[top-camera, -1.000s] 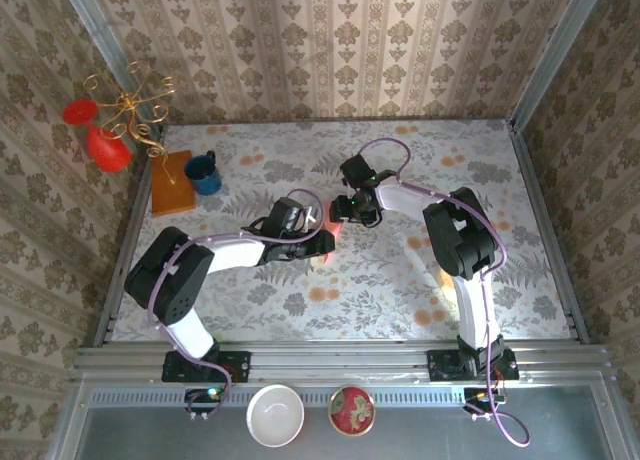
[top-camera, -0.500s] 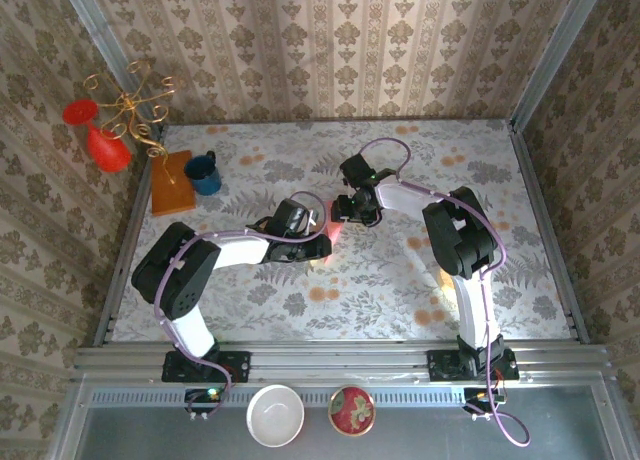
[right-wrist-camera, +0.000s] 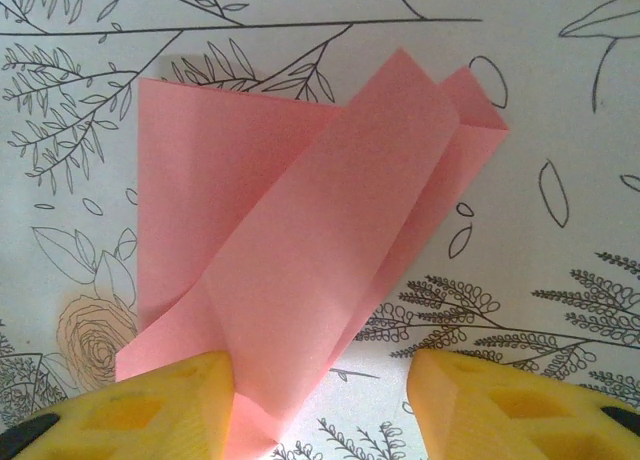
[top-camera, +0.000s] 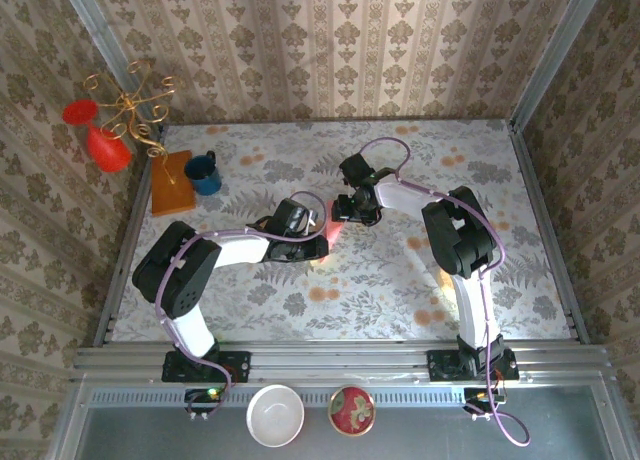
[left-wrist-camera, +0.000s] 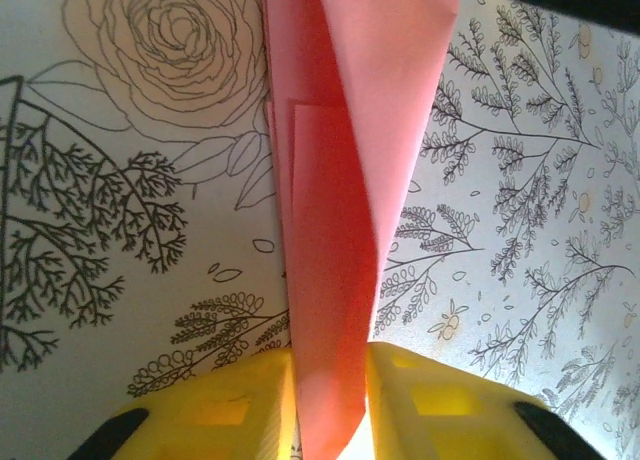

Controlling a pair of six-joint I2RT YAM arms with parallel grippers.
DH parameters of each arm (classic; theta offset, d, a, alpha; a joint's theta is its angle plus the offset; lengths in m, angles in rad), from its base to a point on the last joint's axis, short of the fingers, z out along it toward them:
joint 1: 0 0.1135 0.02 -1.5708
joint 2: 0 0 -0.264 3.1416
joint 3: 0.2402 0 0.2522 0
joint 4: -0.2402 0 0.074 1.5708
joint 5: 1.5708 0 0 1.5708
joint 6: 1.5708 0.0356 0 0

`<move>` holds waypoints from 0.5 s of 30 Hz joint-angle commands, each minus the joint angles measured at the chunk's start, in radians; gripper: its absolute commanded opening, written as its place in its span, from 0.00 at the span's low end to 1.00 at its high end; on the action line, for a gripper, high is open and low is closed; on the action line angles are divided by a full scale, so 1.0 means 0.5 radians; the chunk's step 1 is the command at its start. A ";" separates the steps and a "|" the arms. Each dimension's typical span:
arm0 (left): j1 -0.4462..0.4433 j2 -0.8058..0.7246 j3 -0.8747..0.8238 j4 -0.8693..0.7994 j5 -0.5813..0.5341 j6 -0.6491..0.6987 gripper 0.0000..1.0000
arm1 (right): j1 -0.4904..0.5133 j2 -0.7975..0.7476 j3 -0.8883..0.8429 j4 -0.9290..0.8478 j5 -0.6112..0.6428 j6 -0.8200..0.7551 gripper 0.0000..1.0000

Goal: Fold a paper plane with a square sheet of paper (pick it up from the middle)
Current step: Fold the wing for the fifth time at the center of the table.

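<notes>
The square sheet of paper [top-camera: 327, 237], salmon pink and partly folded into a long creased shape, lies mid-table between both grippers. In the left wrist view a raised fold of the paper [left-wrist-camera: 335, 280] stands between the yellow fingers [left-wrist-camera: 230, 410] of my left gripper [left-wrist-camera: 330, 405], which press it from both sides. In the right wrist view the paper [right-wrist-camera: 290, 230] lies flat with layered flaps. My right gripper [right-wrist-camera: 320, 405] is open; its left finger [right-wrist-camera: 170, 405] rests at the paper's near edge, and the other is over bare tablecloth. From above, the left gripper [top-camera: 316, 242] and right gripper [top-camera: 346, 212] nearly meet.
A blue mug [top-camera: 205, 173] and an orange-brown board [top-camera: 170, 182] sit at the back left, beside a red vase [top-camera: 108, 148] and a gold wire stand [top-camera: 130, 105]. A white bowl [top-camera: 275, 415] and a patterned bowl [top-camera: 352, 410] sit below the table's near rail.
My left gripper's jaws have narrowed onto the raised fold and the left wrist has moved lower. My right gripper has narrowed slightly and barely moved.
</notes>
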State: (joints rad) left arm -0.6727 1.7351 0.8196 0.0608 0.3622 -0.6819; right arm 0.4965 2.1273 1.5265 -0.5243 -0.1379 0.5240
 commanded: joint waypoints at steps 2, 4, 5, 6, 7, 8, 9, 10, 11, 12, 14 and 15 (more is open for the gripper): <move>-0.022 -0.019 0.059 -0.075 0.055 0.076 0.34 | 0.008 0.176 -0.043 -0.197 0.076 0.014 0.54; -0.029 -0.043 0.079 -0.101 0.030 0.103 0.39 | 0.007 0.179 -0.040 -0.202 0.076 0.018 0.54; -0.034 -0.043 0.095 -0.125 0.009 0.117 0.41 | 0.007 0.182 -0.034 -0.205 0.076 0.017 0.54; -0.038 -0.038 0.107 -0.146 -0.007 0.131 0.43 | 0.007 0.182 -0.032 -0.206 0.076 0.017 0.54; -0.044 -0.027 0.125 -0.173 -0.024 0.146 0.44 | 0.007 0.185 -0.029 -0.206 0.076 0.017 0.54; -0.051 -0.012 0.144 -0.209 -0.045 0.157 0.45 | 0.007 0.185 -0.028 -0.209 0.075 0.015 0.54; -0.058 0.000 0.159 -0.231 -0.058 0.166 0.46 | 0.008 0.186 -0.027 -0.209 0.076 0.014 0.54; -0.064 0.014 0.174 -0.247 -0.072 0.175 0.46 | 0.007 0.186 -0.028 -0.209 0.076 0.014 0.54; -0.071 0.023 0.187 -0.265 -0.088 0.181 0.47 | 0.007 0.185 -0.028 -0.212 0.074 0.014 0.54; -0.074 0.030 0.205 -0.284 -0.106 0.184 0.47 | 0.007 0.187 -0.026 -0.212 0.073 0.014 0.54; -0.086 0.033 0.234 -0.331 -0.156 0.193 0.47 | 0.007 0.188 -0.023 -0.217 0.075 0.015 0.54; -0.090 0.031 0.246 -0.349 -0.181 0.200 0.47 | 0.007 0.189 -0.024 -0.218 0.076 0.014 0.54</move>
State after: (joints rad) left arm -0.7086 1.7348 0.9081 -0.0490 0.3218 -0.6189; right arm 0.4965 2.1349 1.5429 -0.5430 -0.1368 0.5243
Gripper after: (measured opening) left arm 0.472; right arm 0.540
